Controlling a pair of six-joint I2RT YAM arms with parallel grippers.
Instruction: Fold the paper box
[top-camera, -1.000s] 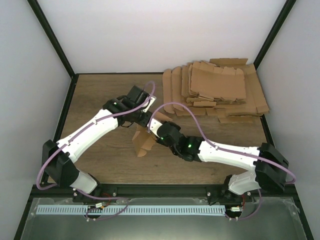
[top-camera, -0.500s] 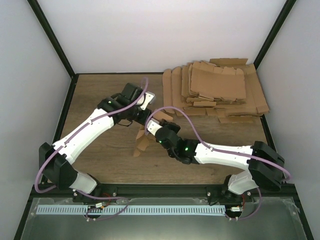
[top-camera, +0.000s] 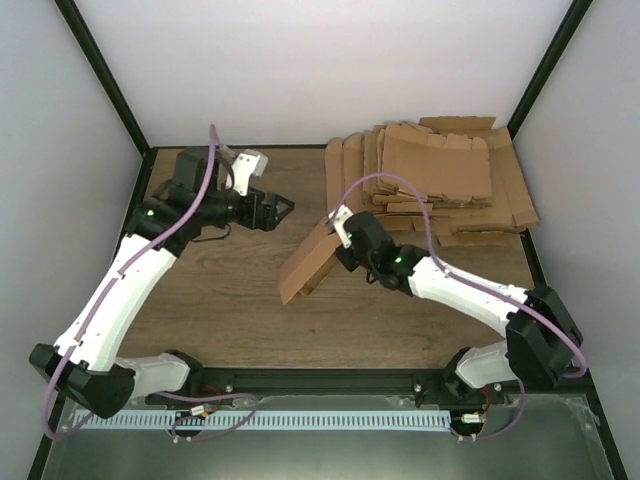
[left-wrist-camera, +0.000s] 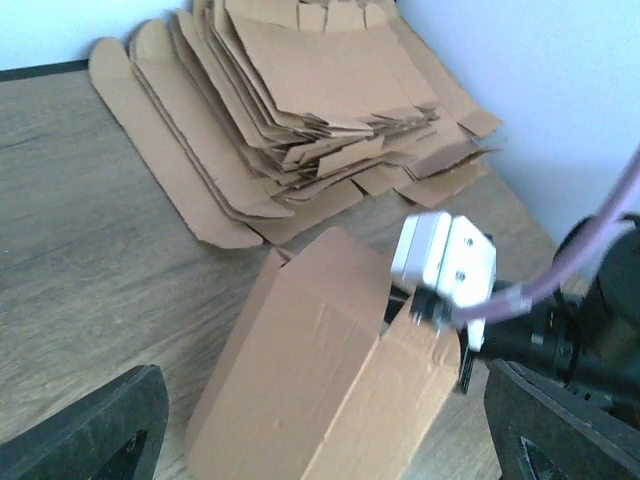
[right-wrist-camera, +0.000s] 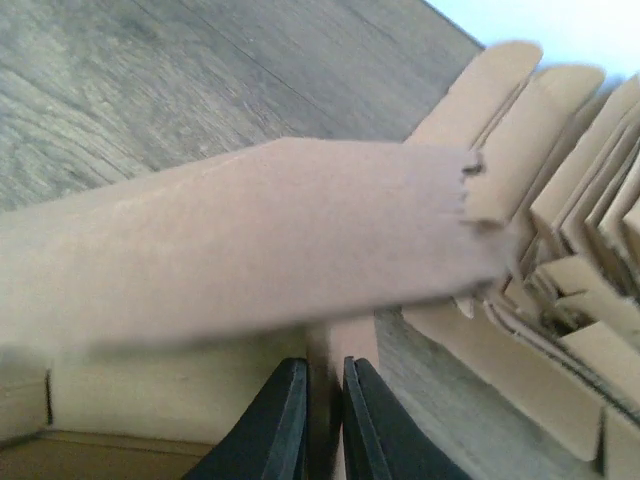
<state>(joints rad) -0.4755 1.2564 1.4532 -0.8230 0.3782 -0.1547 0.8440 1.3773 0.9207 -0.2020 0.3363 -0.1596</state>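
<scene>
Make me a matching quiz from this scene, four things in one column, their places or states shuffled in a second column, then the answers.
Column one:
1. left gripper
2. right gripper
3. paper box
4. pile of flat blanks

Column two:
A. stacked at the far right
B. open, holding nothing
C. in the middle, partly folded
D. shut on thin cardboard

Pairs: 1-B, 2-D, 3-C, 4-A
</scene>
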